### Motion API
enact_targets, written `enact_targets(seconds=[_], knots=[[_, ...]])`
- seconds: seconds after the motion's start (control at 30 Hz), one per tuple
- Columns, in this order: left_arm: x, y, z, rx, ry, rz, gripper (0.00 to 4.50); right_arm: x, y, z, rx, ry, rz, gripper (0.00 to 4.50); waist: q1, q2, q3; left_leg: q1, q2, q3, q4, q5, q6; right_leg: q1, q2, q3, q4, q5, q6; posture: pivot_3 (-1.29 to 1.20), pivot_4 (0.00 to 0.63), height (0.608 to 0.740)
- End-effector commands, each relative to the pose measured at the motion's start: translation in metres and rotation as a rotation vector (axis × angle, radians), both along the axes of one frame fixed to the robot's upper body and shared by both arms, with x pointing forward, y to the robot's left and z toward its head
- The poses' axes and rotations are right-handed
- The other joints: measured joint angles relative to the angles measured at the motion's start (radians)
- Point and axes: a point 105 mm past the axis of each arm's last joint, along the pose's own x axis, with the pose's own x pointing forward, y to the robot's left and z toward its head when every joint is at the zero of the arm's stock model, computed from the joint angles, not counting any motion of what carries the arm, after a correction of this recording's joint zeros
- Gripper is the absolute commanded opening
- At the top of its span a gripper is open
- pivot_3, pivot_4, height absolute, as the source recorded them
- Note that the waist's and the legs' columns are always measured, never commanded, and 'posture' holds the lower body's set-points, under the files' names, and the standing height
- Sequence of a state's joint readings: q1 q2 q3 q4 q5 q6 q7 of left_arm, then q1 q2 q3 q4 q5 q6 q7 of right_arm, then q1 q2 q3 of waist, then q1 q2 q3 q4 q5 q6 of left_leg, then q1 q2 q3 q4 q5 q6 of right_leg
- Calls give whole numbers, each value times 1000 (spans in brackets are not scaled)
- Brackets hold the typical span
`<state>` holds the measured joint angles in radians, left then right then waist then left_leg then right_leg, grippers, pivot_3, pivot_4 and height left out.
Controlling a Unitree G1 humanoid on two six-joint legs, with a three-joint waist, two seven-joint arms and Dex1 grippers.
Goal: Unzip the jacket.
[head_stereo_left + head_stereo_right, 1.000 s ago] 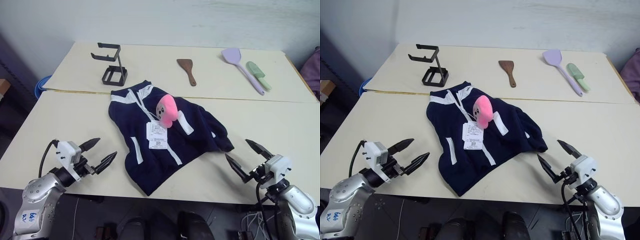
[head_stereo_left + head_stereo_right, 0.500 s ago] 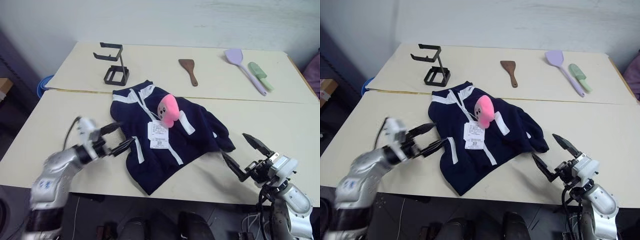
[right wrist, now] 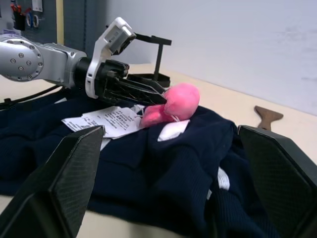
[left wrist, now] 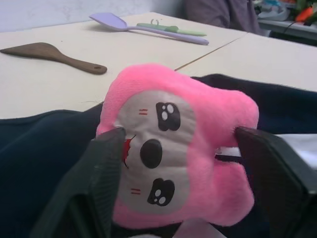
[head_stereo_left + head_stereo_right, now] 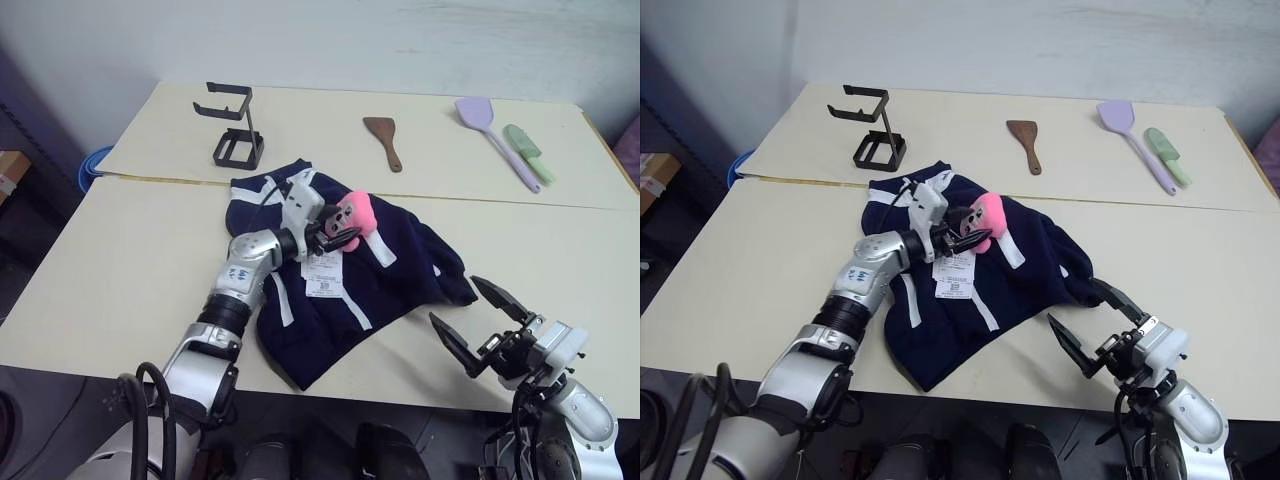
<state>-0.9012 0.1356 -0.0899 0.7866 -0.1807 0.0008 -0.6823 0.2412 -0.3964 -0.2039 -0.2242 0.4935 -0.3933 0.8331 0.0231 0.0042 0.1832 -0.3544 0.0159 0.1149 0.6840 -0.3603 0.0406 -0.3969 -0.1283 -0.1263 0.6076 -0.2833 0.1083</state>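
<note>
left fingers around the pink toy on the jacket

the jacket (image 5: 340, 280) lies spread at the middle of the near counter (image 5: 120, 270), navy with white zipper and white hang tags (image 5: 322, 272) on its front. a pink plush toy (image 5: 356, 215) sits on its upper part. the left gripper (image 5: 338, 228) reaches in from nine o'clock, its fingers (image 4: 106, 163) set on either side of the toy and touching it. the right gripper (image 5: 480, 328) hovers at the counter's near edge, at five o'clock of the jacket, fingers spread wide and holding nothing.
</note>
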Motion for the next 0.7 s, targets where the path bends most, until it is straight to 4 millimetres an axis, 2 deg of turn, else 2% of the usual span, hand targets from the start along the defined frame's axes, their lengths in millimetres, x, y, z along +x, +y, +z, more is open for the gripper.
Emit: enact_targets(seconds=[0.03, 0.2, 0.27, 0.33, 0.43, 0.47, 0.53, 0.6, 0.67, 0.7], knots=[[4, 4, 2, -12, -30, 37, 2186, -5, 3, 14, -3, -68, -7, 4500, -2, 0, 0, 0, 0, 0, 0, 0, 0, 0, 0, 0, 0, 0, 0, 0, 150, 740], [6, 32, 5, -94, -49, 144, 607, -2, 11, 19, 4, -81, 41, 4500, -5, 0, 0, 1, 0, 0, 0, 0, 0, 0, -1, 0, 1, 0, 0, 0, 150, 740], [5, 52, 14, -190, -61, 214, 21, 1, 19, 23, 5, -93, 86, 4500, -10, 0, 0, 1, 0, 0, 0, 0, 0, 0, -2, 0, 1, 0, 0, 0, 150, 740], [-1, 75, 28, -296, -101, 280, 21, 3, 27, 27, 5, -101, 139, 4500, -15, 0, 0, 1, 1, -1, 0, 0, 0, 0, -2, 0, 2, 0, 0, 0, 150, 740], [-26, 150, 64, -508, -254, 505, 21, 1, 54, 30, -35, -110, 312, 4500, -31, -1, 1, 1, 2, -1, 0, 0, 0, 0, -5, 1, 2, 0, 0, 0, 150, 740], [-33, 165, 69, -527, -284, 555, 21, 0, 58, 31, -46, -113, 344, 4500, -35, -2, 1, 1, 3, -1, 0, 0, 0, 0, -5, 2, 1, 0, 0, 0, 150, 740], [-51, 229, 60, -500, -270, 831, 21, -6, 76, 26, -108, -112, 477, 4500, -40, -2, 1, 1, 5, -3, 0, 1, -2, 0, -5, 3, 1, 0, 0, 0, 150, 740], [-71, 279, 49, -465, -221, 1046, 21, -9, 87, 21, -152, -111, 565, 4500, -43, -2, 1, 1, 5, -4, 0, 0, -3, 1, -4, 5, 2, -1, -1, 0, 150, 740], [-88, 310, 39, -413, -167, 1159, 21, -7, 90, 20, -149, -108, 587, 4500, -41, -3, 2, 1, 5, -5, 0, 0, -3, 2, -4, 5, 2, -1, -2, 0, 150, 740], [-94, 317, 37, -401, -152, 1182, 21, -6, 90, 20, -145, -107, 590, 4500, -31, -3, 2, 1, 5, -6, 0, 0, -3, 2, -5, 4, 1, -1, -2, 0, 150, 740]])
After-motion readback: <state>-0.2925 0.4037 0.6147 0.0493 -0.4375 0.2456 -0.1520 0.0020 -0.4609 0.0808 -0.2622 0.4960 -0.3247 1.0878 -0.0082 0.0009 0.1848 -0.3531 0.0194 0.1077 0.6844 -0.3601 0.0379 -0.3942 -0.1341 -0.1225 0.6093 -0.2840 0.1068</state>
